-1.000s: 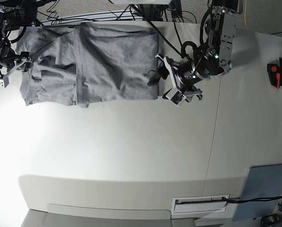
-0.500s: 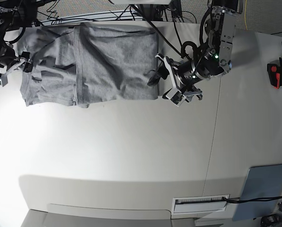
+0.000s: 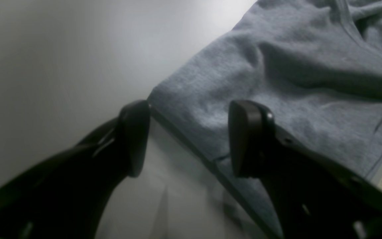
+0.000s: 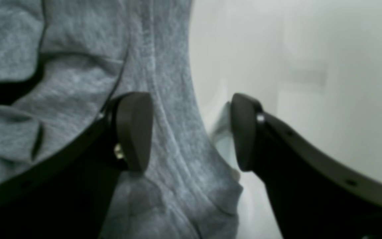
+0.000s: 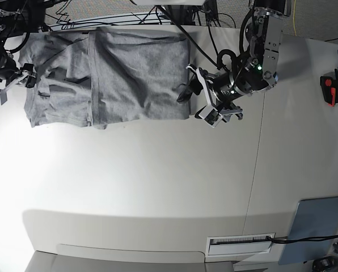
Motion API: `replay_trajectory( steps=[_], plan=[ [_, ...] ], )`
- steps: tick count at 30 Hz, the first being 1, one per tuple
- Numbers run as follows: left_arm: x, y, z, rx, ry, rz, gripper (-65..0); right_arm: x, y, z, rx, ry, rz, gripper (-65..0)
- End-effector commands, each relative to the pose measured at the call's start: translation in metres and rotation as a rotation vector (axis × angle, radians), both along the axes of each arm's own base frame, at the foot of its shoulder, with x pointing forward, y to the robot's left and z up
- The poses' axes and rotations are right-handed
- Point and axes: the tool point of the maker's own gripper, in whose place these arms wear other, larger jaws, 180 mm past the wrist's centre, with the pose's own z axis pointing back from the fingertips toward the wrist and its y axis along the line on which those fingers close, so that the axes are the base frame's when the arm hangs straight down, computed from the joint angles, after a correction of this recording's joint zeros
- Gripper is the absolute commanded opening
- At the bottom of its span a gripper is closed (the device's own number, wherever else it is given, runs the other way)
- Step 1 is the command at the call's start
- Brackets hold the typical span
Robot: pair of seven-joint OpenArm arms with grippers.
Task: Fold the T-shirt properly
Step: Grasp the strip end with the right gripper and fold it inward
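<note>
The T-shirt (image 5: 109,76) lies at the back left of the table, plain heather-grey side up, with a panel folded over its middle. My left gripper (image 5: 195,93) hangs open at the shirt's right edge. In the left wrist view the T-shirt (image 3: 293,66) shows a hemmed corner between the open left gripper's (image 3: 191,139) two dark pads, touching neither. My right gripper (image 5: 11,84) is open at the shirt's left end. In the right wrist view the T-shirt's (image 4: 78,66) ribbed edge runs down between the right gripper's (image 4: 189,131) pads, ungripped.
The table (image 5: 157,187) is white, with a seam down its right part. A red and black tool (image 5: 329,90) lies at the far right. A grey-blue panel (image 5: 315,226) sits at the front right, and a slotted label plate (image 5: 240,243) is at the front edge. Cables (image 5: 129,17) run behind the shirt.
My right gripper has shifted slightly left along the shirt's left end. The left arm and the shirt have stayed put.
</note>
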Motion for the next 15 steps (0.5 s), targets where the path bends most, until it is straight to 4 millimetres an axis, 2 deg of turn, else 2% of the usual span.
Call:
replay_trajectory(
  steps=[1,9,15],
  plan=[
    [0.006,-0.002,0.013,-0.026,-0.041,-0.001,-27.3,0.005,-0.005,0.01,-0.012,-0.018,0.005,-28.5],
    [0.006,-0.002,0.013,-0.026,-0.041,-0.001,-27.2,0.001,0.027,-0.008,0.097,-0.021,0.017,-28.5],
    [0.006,-0.002,0.013,-0.026,-0.041,-0.001,-27.3,0.005,0.043,-0.006,0.187,-0.05,0.012,-28.5]
  ],
)
